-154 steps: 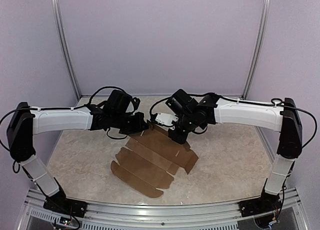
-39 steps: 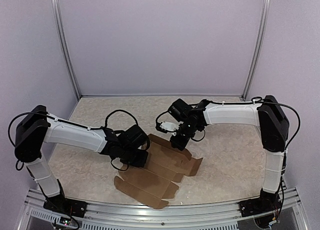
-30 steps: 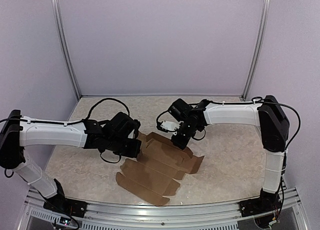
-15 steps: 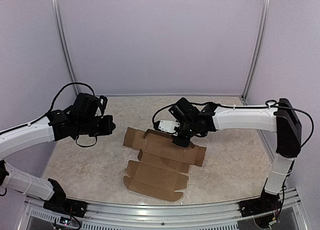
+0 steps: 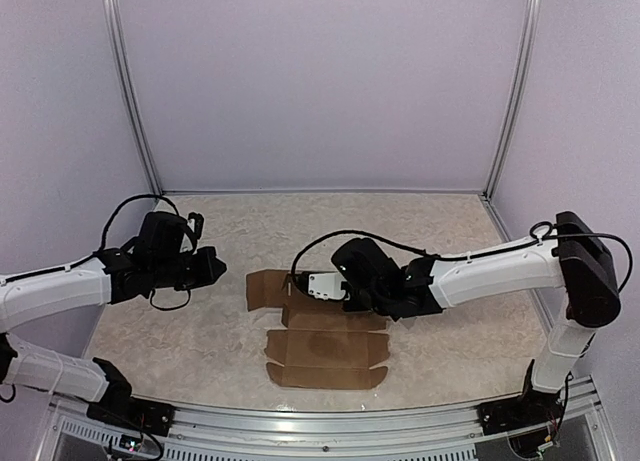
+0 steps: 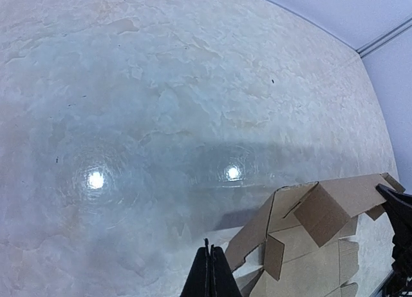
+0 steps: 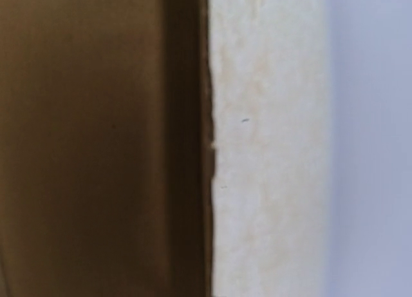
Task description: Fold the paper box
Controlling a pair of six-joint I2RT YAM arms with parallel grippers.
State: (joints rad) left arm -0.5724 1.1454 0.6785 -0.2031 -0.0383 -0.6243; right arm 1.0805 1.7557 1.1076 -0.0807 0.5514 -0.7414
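1. One paper box (image 5: 325, 346): a brown cardboard sheet, opened out, lying on the table (image 5: 450, 231) near its middle and towards the near edge. The left wrist view shows a few of its flaps raised.
2. Two grippers. The right gripper (image 5: 338, 296) is low over the sheet's far half with its fingers pressed together. Whether it touches the cardboard cannot be told.
3. The left gripper (image 5: 220, 270) hangs left of the sheet, clear of it, its fingers together on nothing.

Your left gripper (image 5: 212, 268) is closed, held out left, pointing inward; your right gripper (image 5: 374, 299) is closed, reaching low at centre
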